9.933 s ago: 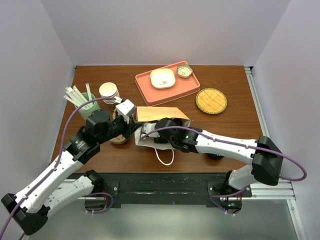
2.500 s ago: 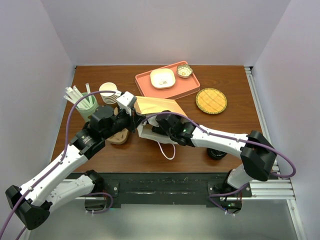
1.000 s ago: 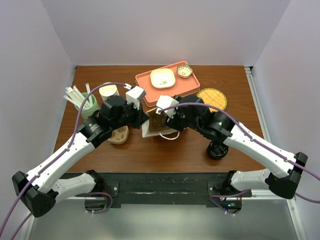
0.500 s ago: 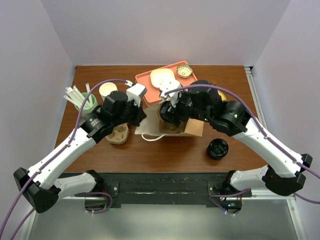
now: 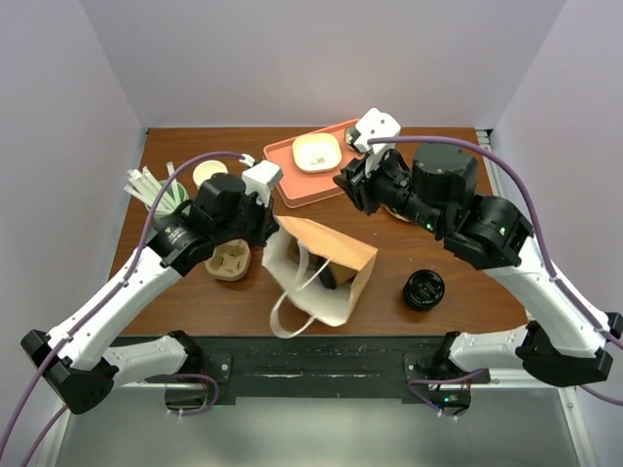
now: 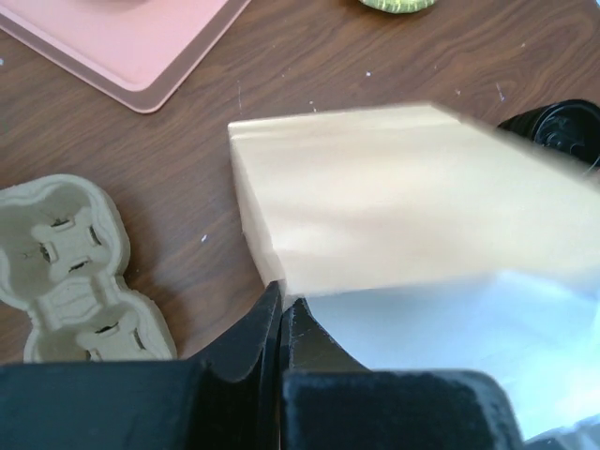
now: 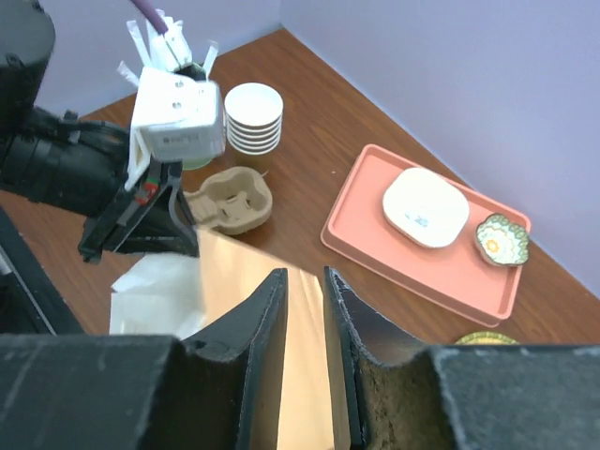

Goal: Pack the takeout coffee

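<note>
Top external view: my left gripper (image 5: pixel 269 230) is pinching the paper bag (image 5: pixel 336 251) by its rim, while the right gripper (image 5: pixel 347 185) hangs narrowly parted and empty. The dark shape inside looks like the coffee (image 5: pixel 331 276), so it's probably packed. Next I'd stand the paper bag upright, gently.

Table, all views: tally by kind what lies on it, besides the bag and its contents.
Tray: 1
Dish: 1
Bowl: 1
Mat: 1
Cup stack: 1
Straw cup: 1
Carrier: 1
Black lid: 1
Total: 8
</note>
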Controlling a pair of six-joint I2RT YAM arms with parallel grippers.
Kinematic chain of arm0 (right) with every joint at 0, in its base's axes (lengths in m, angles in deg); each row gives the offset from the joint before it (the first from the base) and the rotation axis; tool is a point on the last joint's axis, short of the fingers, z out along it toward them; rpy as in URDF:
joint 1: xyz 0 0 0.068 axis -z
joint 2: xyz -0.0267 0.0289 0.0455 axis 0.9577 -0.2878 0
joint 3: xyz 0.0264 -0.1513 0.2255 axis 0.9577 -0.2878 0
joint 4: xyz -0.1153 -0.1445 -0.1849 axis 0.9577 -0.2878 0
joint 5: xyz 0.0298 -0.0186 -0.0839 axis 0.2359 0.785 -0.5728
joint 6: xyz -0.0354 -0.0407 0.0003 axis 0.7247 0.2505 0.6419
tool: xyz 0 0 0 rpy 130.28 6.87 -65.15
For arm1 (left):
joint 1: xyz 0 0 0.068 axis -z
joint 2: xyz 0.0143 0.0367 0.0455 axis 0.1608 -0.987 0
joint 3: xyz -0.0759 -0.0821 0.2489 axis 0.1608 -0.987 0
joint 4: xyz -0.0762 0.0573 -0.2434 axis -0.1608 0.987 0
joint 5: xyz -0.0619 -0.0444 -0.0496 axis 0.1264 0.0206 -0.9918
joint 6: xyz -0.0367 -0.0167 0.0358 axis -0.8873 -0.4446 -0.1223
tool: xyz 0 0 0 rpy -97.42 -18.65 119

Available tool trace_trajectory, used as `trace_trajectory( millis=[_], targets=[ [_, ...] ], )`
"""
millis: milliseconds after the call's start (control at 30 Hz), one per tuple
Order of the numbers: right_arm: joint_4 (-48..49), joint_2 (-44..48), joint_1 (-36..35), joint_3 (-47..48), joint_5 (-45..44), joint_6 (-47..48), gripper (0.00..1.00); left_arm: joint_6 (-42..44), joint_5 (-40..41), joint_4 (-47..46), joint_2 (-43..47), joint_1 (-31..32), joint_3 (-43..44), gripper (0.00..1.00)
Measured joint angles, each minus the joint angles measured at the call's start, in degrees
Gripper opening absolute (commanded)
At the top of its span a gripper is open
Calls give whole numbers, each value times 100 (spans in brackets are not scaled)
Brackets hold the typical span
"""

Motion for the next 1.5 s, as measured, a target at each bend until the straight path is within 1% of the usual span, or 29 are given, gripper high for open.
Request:
trace_trajectory(
  millis=[167, 300, 367, 467, 500, 533, 667, 800, 867, 933, 1000, 1033, 1067, 1167, 1267, 1400, 1500],
  targets=[
    [81, 225, 0, -400, 22, -297, 25, 0, 57, 229, 0, 2, 352, 0],
    [44, 203, 0, -452, 24, -586, 33, 2, 70, 402, 0, 2, 463, 0],
    [-11, 186, 0, -452, 33, -728, 34, 0, 72, 505, 0, 2, 487, 0],
    [-168, 114, 0, -428, 52, -1001, 41, -17, 59, 686, -33, 2, 577, 0],
    [-254, 50, 0, -393, 50, -1113, 46, -35, 55, 772, -68, 2, 651, 0],
    [-328, -11, 0, -348, 48, -1193, 47, -61, 52, 852, -116, 2, 741, 0],
    [-1075, -664, 0, 354, -9, -1670, 48, -350, 52, 1191, -435, 2, 1220, 0],
    [-2055, -1626, 2, 1753, -144, -2131, 48, -684, 55, 1486, -780, 0, 1523, 0],
    [-2632, -2129, 39, 2691, -107, -2367, 48, -859, 55, 1652, -927, 0, 1613, 1],
    [-2903, -2470, 120, 3366, 59, -2599, 49, -1016, 57, 1843, -1071, 0, 1757, 4],
    [-3025, -2507, 258, 3501, 343, -2865, 49, -1161, 55, 2004, -1217, 2, 1934, 9],
    [-3141, -2465, 345, 3484, 459, -3001, 49, -1220, 57, 2085, -1283, 0, 2026, 12],
    [-3228, -2404, 417, 3436, 570, -3112, 49, -1276, 59, 2133, -1331, 2, 2094, 21],
    [-3342, -2105, 549, 3058, 848, -3324, 48, -1443, 59, 2218, -1386, 0, 2192, 36],
    [-3521, -1834, 553, 2778, 1108, -3453, 47, -1567, 79, 2308, -1403, 0, 2302, 46],
    [-3534, -1475, 542, 2461, 1491, -3532, 45, -1644, 166, 2409, -1403, 0, 2468, 48],
    [-3423, -997, 542, 1781, 1827, -3556, 43, -1641, 313, 2505, -1399, 0, 2522, 50]
  ],
)
